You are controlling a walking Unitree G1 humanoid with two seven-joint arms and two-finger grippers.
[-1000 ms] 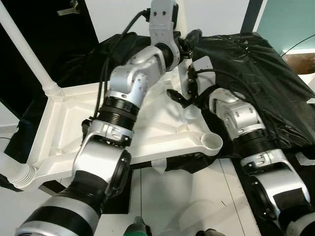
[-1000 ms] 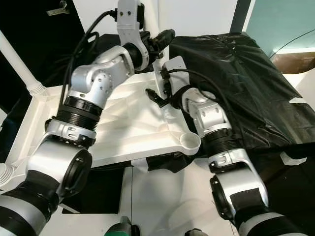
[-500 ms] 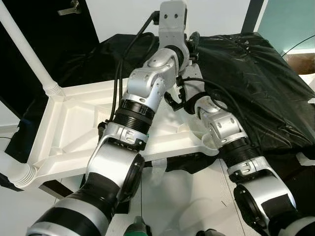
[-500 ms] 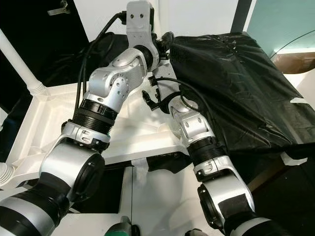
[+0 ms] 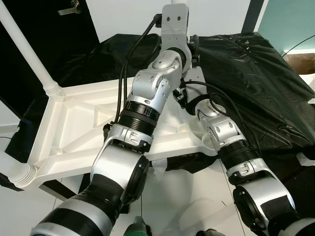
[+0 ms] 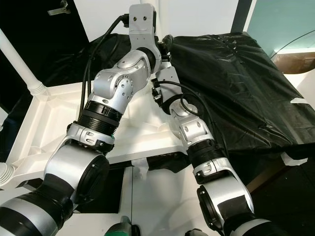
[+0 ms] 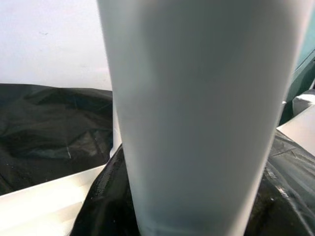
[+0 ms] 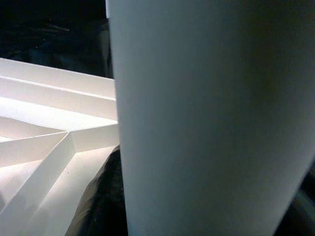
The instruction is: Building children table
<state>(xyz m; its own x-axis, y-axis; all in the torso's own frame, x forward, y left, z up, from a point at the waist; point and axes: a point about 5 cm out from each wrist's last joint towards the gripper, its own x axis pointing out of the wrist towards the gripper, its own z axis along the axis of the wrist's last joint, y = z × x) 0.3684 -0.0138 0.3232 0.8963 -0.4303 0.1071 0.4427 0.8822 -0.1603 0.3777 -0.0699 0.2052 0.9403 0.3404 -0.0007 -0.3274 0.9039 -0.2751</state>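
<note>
- Since a second ago both arms have drawn in toward the far corner of the upturned children's table; the right forearm has swung from the 3 o'clock side to lie close beside the left, and the near-right leg socket it then left bare is now partly covered by it.
- White and moulded, the children's table lies underside up, its ribs showing, partly on black sheeting and partly over the pale floor.
- One leg stands in the corner at 10 o'clock; another leg end shows at 8 o'clock.
- At 12 o'clock a white tube leg stands close before both wrist cameras, at the far corner.
- Left end effector sits high against that leg; right end effector is lower on it. Whether either is spread or pinching, I cannot tell.
- Judging by looks, the leg is a light, stiff, smooth plastic tube, likely to slip or twist in a pinch; a hold low near the socket and one higher up should keep it straight while it is pressed in.
- Hollow ribbed plastic suggests the tabletop is light enough to slide on the sheeting under a sideways push.
</note>
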